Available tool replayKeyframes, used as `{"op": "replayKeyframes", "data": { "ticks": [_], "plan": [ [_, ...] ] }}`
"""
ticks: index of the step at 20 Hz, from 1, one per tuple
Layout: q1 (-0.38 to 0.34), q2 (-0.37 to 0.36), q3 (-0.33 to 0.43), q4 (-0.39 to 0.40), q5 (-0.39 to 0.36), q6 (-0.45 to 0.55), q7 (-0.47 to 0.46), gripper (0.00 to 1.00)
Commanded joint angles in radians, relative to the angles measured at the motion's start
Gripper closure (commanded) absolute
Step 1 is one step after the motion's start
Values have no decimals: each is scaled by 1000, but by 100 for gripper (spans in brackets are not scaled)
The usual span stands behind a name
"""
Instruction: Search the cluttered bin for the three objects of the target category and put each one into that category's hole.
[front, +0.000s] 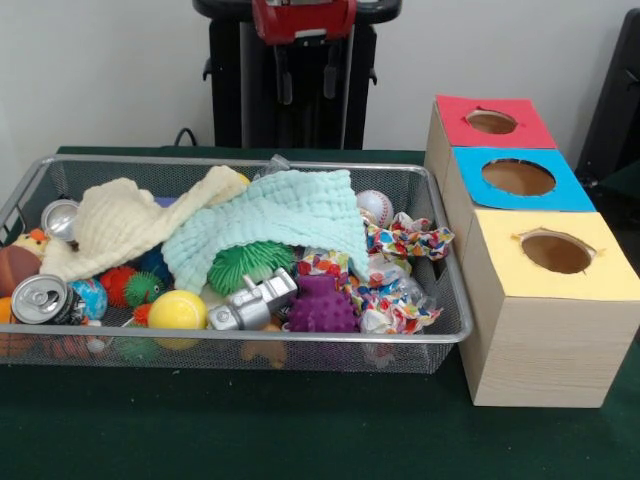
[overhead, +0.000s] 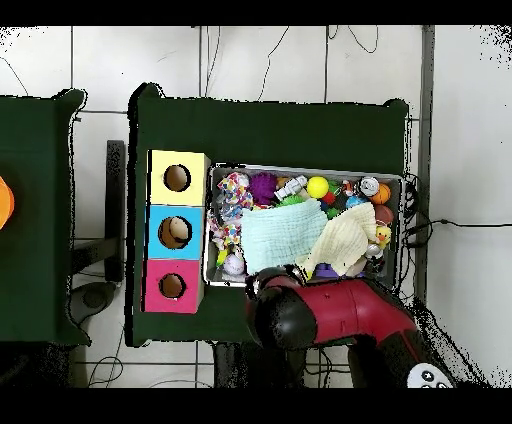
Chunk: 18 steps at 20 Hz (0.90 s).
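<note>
The cluttered bin is a wide silver wire-mesh basket at the left of the front view; it also shows in the overhead view. A mint cloth and a pale yellow cloth cover much of its contents. Around them lie a baseball, a green spiky ball, a purple spiky ball, a yellow ball, a silver toy, cans and patterned wrappers. My gripper hangs open and empty above the bin's far side.
Three wooden boxes with round holes stand in a row to the right of the bin: red top, blue top, yellow top. The table has a dark green cover. In the overhead view the red arm overlaps the bin's near edge.
</note>
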<state>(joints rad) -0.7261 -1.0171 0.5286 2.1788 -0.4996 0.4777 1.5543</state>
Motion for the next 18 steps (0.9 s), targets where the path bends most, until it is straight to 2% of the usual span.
{"op": "replayKeyframes", "data": {
  "ticks": [1, 2, 3, 4, 5, 6, 7, 8, 9, 11, 14, 16, 18],
  "plan": [
    [-133, -22, 244, 169, -174, -12, -411, 0],
    [-152, -34, 266, 184, -189, -13, -415, 0],
    [-187, -81, 322, 225, -173, -11, -449, 0],
    [-213, -97, 357, 247, -175, -7, -460, 0],
    [-265, -161, 434, 306, -120, -4, -515, 0],
    [-295, -179, 475, 328, -109, -2, -536, 0],
    [-350, -241, 568, 380, -38, -4, -603, 0],
    [-375, -255, 611, 398, -29, -6, -621, 0],
    [-420, -300, 699, 440, 23, -20, -680, 0],
    [-464, -337, 808, 492, 64, -37, -721, 0],
    [-495, -387, 937, 552, 84, -94, -755, 0],
    [-481, -411, 986, 605, 86, -131, -750, 0],
    [-439, -428, 993, 661, 47, -191, -698, 0]
  ]
}}
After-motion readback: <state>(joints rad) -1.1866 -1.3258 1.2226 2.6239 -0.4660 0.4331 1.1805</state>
